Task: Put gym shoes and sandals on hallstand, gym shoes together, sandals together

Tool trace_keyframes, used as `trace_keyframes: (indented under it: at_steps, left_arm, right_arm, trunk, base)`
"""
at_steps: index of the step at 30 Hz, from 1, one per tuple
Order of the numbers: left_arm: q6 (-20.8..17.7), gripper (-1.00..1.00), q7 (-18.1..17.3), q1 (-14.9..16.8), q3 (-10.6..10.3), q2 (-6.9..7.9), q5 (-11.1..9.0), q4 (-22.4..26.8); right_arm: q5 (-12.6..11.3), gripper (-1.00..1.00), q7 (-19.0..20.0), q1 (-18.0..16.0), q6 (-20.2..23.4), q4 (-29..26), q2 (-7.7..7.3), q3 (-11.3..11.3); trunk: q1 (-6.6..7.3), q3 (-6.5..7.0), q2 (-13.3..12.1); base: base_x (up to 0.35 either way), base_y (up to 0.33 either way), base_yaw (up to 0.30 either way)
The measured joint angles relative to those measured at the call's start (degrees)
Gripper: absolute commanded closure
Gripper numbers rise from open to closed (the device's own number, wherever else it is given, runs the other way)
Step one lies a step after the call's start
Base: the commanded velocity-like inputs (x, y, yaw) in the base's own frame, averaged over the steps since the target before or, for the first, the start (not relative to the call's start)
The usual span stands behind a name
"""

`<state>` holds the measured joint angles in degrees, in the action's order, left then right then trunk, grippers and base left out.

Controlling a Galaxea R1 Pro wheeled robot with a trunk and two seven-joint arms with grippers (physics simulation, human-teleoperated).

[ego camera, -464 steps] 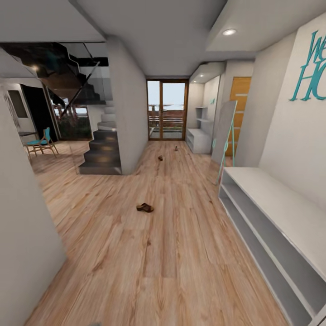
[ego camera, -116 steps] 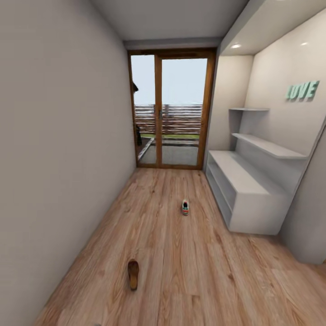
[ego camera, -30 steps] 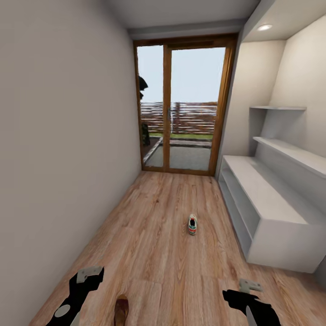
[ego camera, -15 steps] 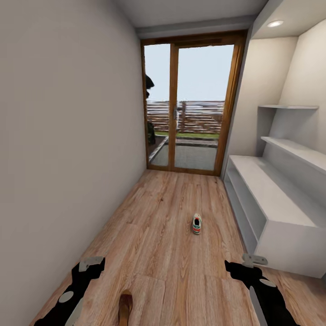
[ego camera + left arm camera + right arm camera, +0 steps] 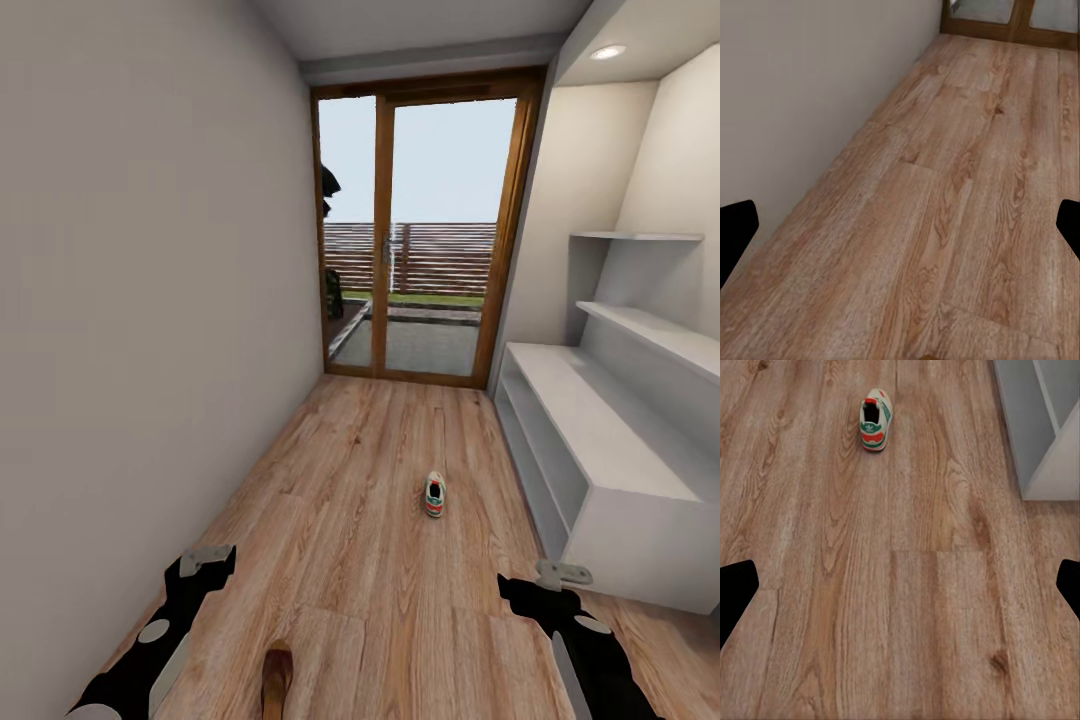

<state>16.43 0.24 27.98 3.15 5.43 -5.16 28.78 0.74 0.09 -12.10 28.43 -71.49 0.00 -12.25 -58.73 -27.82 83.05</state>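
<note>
A narrow corridor with a light brown wood-plank floor (image 5: 380,560) runs toward a wood-framed glass door (image 5: 425,225) at the far end. One white lace-up gym shoe with green stripes and a red-orange heel patch (image 5: 434,494) stands upright on the floor ahead, heel toward the robot, near the long low white hallstand with open shelves (image 5: 590,440) along the right wall but well apart from it. The tip of a dark-brown leather sandal with a tan footbed (image 5: 277,678) lies at the near edge, between the arms.

The left gripper (image 5: 207,560) and right gripper (image 5: 556,578) hover high over the boards, both empty; each wrist view shows the fingers spread wide.

The sandal looks the closer pick. A good approach would lower a gripper straight over it and close across its slim width before lifting.
</note>
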Motion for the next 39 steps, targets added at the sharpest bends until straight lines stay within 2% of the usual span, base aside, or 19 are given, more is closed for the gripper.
trace_keyframes:
  at_steps: [11,39]
  left_arm:
    - [0.8,-1.0,-0.08,0.02,-0.12,0.0,0.08,-0.08]
    - [0.81,-1.0,-0.08,0.02,-0.29,-0.09,0.06,-0.12]
  right_arm:
    - [-0.02,-1.0,-0.01,0.0,0.34,-0.09,-0.17,-0.13]
    - [-0.16,-1.0,0.07,0.0,0.53,-0.16,-0.23,-0.23]
  trunk:
    - [-0.21,-0.18,0.39]
    - [-6.37,-7.52,11.62]
  base:
    - [0.0,0.0,0.0]
    - [0.0,0.0,-0.002]
